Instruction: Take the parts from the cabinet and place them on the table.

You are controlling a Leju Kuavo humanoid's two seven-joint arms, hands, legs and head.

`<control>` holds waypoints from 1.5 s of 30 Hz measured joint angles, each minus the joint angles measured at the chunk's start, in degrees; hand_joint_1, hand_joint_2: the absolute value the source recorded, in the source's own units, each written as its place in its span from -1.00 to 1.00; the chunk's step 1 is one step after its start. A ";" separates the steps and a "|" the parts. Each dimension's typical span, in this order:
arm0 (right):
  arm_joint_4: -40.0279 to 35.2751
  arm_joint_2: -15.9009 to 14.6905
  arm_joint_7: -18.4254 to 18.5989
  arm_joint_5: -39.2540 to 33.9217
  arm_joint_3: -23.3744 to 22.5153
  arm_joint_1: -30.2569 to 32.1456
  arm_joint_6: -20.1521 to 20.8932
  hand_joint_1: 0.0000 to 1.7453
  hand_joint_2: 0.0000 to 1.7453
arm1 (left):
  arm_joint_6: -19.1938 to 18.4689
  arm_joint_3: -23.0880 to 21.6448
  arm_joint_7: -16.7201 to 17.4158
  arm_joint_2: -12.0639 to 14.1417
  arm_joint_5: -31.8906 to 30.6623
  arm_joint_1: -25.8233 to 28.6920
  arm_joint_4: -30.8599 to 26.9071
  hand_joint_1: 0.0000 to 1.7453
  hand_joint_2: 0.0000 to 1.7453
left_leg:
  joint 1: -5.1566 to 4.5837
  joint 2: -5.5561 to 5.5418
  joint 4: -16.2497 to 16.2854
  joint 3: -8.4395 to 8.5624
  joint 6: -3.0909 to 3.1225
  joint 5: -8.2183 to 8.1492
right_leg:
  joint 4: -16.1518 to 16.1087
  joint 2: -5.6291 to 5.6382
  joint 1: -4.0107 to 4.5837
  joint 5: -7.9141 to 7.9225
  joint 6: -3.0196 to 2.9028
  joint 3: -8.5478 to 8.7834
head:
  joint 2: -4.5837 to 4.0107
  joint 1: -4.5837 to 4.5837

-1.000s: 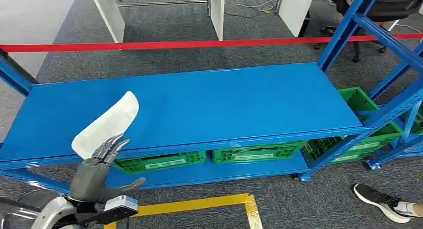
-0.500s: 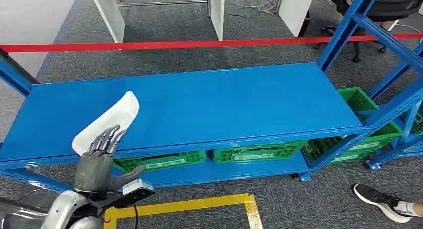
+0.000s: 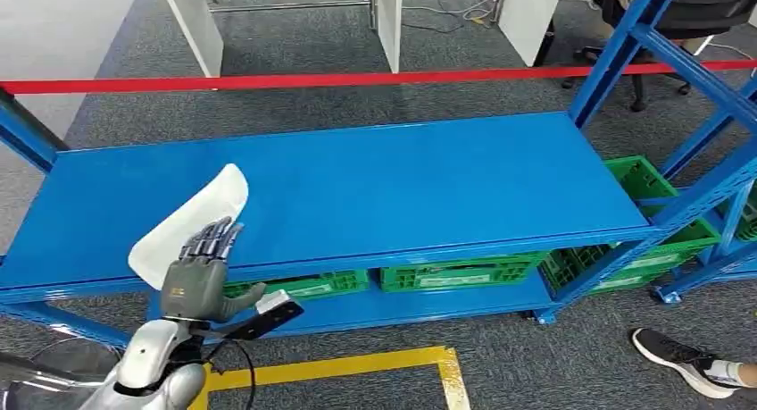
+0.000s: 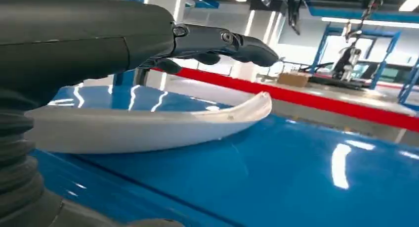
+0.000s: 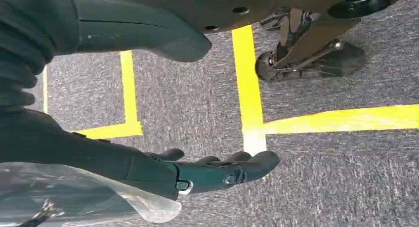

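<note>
White curved part (image 3: 192,221) lies flat on the blue shelf (image 3: 375,191) of the cabinet rack, toward the lower left of the head view, its near end close to the shelf's front edge. The left hand (image 3: 202,269) has climbed from below the shelf lip over the last second and now reaches across the part's near end, fingers (image 3: 214,238) stretched forward and laid over the white surface. In the left wrist view the dark fingers (image 4: 222,40) run out above the part (image 4: 148,125) with a gap under them, and the thumb sits apart, so the hand is spread and has hold of nothing yet. The part itself has not shifted on the shelf.

That rise means the reach is nearly finished and the grasp comes next: the fingers need to drop onto the top of the part and close around its edge before any lift. The piece is thin, smooth and shallowly bowed, so it may slide on the glossy shelf if pressed without being pinched.

The right hand (image 5: 197,172) hangs low over grey carpet marked with yellow tape, fingers extended and loosely together. A clear film-like piece sits just under it, but whether the hand holds it I cannot tell.
</note>
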 joint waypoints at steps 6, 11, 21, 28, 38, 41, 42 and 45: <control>-0.28 -0.09 0.46 0.42 0.70 -0.18 -0.07 -1.00 1.00 | 0.07 -0.44 1.86 -0.41 -1.58 -2.48 3.89 -1.00 1.00 | 0.00 0.00 0.01 0.00 0.00 0.00 | 0.00 0.01 0.00 0.00 0.00 0.00 | 0.00 0.00; -0.52 -0.20 0.74 0.44 0.85 -0.31 -0.09 -1.00 1.00 | 0.22 -0.46 4.18 -0.50 -3.78 -4.70 6.34 -1.00 1.00 | 0.00 0.00 0.02 -0.01 0.00 0.00 | 0.00 -0.01 0.00 0.00 0.00 0.00 | 0.00 0.00; -0.76 -0.28 1.40 0.44 1.36 -0.42 -0.07 -1.00 1.00 | 0.09 -0.35 6.41 -0.48 -5.92 -7.97 10.33 -1.00 1.00 | 0.00 0.00 0.02 -0.01 0.01 0.01 | 0.01 0.00 0.00 0.01 0.00 0.00 | 0.00 0.00; -0.92 -0.28 1.97 0.44 1.77 -0.41 -0.07 -1.00 1.00 | 0.33 1.20 7.17 0.11 -6.03 -9.55 11.41 -1.00 1.00 | 0.00 0.00 0.02 -0.01 0.01 0.01 | 0.02 0.00 0.00 0.01 0.00 0.00 | 0.00 0.00; -0.94 -0.31 2.19 0.24 2.14 -0.41 0.00 -1.00 1.00 | -0.24 2.93 8.18 1.49 -7.08 -11.19 13.13 -1.00 1.00 | 0.00 0.00 0.02 -0.01 0.00 0.03 | 0.03 0.01 0.00 0.01 0.00 0.00 | 0.00 0.00; -1.01 -0.42 2.45 0.11 2.17 -0.40 0.00 -1.00 1.00 | -0.26 3.80 8.33 2.01 -7.08 -11.41 13.42 -1.00 1.00 | 0.00 0.00 0.02 -0.02 0.00 0.03 | 0.03 0.01 0.00 0.01 0.00 -0.01 | 0.00 0.00; -1.01 -0.42 2.54 0.11 2.17 -0.40 0.00 -1.00 1.00 | -0.37 4.02 8.33 2.20 -7.10 -11.52 13.44 -1.00 1.00 | 0.00 0.00 0.02 -0.01 0.00 0.03 | 0.03 0.01 0.00 0.01 0.00 -0.01 | 0.00 0.02; -1.03 -0.44 2.71 -0.02 2.19 -0.40 0.00 -1.00 1.00 | -1.53 4.70 8.92 2.67 -8.44 -11.90 13.70 -1.00 1.00 | 0.00 0.00 0.02 -0.01 0.00 0.03 | 0.03 0.01 0.00 0.01 0.00 -0.01 | 0.00 0.00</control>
